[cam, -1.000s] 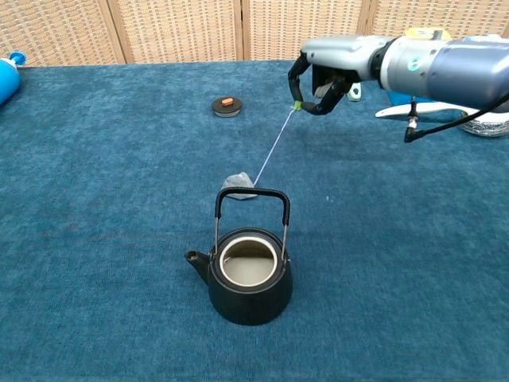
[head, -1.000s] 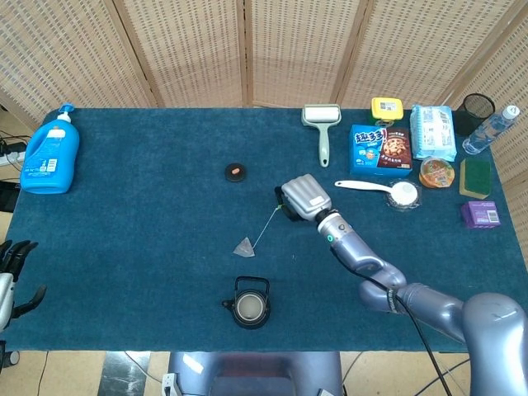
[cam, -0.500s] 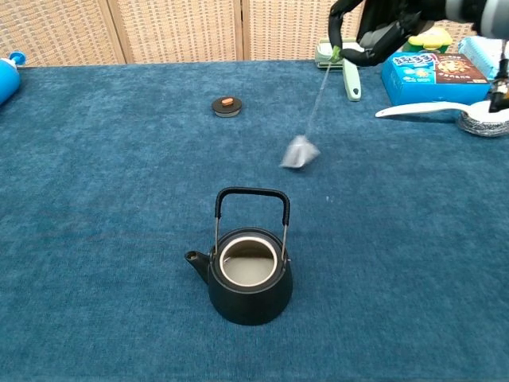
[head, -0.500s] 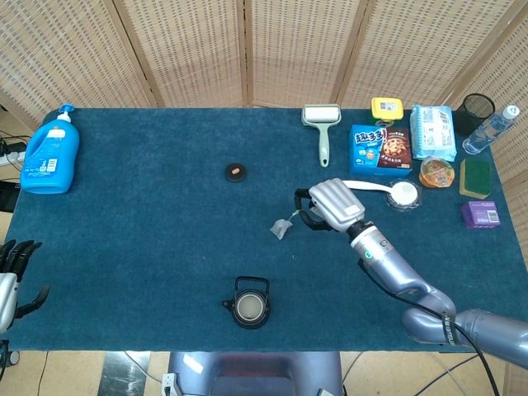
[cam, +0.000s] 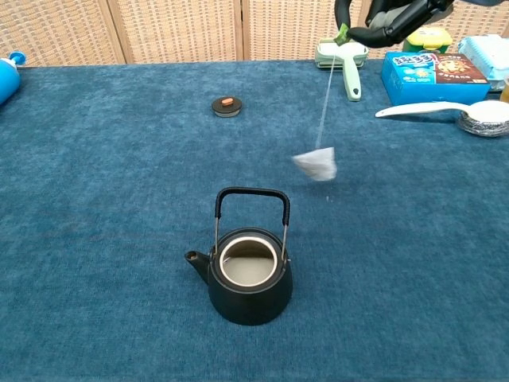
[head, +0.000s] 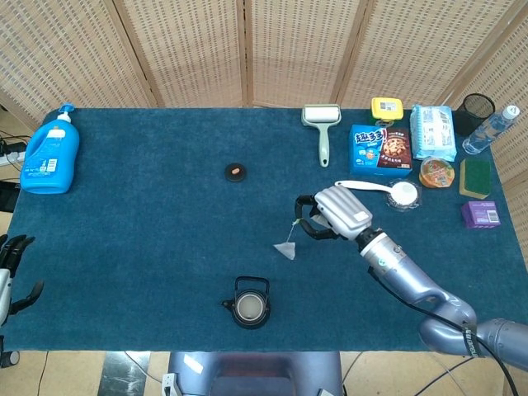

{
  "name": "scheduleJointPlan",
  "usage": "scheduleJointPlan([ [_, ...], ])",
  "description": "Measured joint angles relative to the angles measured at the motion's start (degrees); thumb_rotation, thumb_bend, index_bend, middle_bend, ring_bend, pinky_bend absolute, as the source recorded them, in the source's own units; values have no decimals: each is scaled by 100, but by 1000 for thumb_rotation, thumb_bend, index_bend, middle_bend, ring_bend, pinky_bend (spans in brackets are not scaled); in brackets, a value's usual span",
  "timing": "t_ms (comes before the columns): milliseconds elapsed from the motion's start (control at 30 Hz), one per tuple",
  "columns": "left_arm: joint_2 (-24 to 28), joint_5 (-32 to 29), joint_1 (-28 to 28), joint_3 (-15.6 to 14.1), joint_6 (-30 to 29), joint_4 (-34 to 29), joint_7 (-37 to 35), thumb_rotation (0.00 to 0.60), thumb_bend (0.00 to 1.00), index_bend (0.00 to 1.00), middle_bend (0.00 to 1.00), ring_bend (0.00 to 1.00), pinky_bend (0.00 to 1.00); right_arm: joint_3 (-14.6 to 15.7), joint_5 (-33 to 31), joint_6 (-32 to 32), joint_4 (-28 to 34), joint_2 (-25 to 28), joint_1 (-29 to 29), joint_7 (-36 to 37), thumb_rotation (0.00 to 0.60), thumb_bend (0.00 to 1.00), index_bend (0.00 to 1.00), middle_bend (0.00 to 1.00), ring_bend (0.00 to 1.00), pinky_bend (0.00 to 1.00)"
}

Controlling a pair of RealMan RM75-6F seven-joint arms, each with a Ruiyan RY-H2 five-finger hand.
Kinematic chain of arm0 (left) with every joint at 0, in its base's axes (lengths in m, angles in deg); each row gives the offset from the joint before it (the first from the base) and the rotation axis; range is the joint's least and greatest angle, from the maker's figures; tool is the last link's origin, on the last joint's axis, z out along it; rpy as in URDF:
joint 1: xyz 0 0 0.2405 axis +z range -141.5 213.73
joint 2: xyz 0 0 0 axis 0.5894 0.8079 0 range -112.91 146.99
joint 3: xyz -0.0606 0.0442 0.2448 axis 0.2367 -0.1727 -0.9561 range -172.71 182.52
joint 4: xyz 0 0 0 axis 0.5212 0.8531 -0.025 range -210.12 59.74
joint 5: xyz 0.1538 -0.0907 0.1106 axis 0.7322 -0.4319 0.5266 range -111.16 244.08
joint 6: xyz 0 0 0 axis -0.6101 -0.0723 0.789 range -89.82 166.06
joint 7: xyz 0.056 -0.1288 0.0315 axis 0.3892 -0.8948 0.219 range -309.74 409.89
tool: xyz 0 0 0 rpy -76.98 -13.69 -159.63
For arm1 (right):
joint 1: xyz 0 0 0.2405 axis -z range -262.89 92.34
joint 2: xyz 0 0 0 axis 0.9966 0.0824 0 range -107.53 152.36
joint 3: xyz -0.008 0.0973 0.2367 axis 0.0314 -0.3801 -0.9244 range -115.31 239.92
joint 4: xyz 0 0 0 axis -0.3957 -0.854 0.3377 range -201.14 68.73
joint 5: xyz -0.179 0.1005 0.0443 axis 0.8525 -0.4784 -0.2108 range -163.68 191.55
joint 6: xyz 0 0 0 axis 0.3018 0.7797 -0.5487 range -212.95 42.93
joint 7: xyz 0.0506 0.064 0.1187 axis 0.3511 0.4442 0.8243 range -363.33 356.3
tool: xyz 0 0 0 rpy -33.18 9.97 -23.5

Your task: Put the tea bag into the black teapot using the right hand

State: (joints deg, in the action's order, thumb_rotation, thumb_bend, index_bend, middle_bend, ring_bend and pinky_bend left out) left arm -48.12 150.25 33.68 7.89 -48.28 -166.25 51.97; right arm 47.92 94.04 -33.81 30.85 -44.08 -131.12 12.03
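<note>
The tea bag (head: 285, 249) (cam: 316, 165) hangs in the air on its white string, clear of the cloth. My right hand (head: 337, 213) (cam: 387, 16) pinches the green tag at the string's top, high above the table. The black teapot (head: 249, 304) (cam: 248, 270) stands open near the front edge, handle upright, below and to the left of the bag. Its lid (head: 236, 172) (cam: 227, 105) lies further back on the cloth. My left hand (head: 10, 276) shows at the far left edge, off the table, fingers spread and holding nothing.
A blue detergent bottle (head: 51, 152) stands at the back left. At the back right lie a lint roller (head: 322, 124), a cookie box (head: 380, 148), a white spoon (head: 381, 190), a tissue pack (head: 433, 130) and small containers.
My right hand has risen and drawn to the right, lifting the tea bag off the cloth; the bag now swings free, nearer the teapot than half a second ago.
</note>
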Motion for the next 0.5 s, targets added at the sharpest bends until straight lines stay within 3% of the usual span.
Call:
scheduleJointPlan([
  [500,184,-47,68,48,-168,-266,126,600,365,128,127,54,107,500,1961,949,355,493,172,1909,600,550,575,1000,1000,1000],
])
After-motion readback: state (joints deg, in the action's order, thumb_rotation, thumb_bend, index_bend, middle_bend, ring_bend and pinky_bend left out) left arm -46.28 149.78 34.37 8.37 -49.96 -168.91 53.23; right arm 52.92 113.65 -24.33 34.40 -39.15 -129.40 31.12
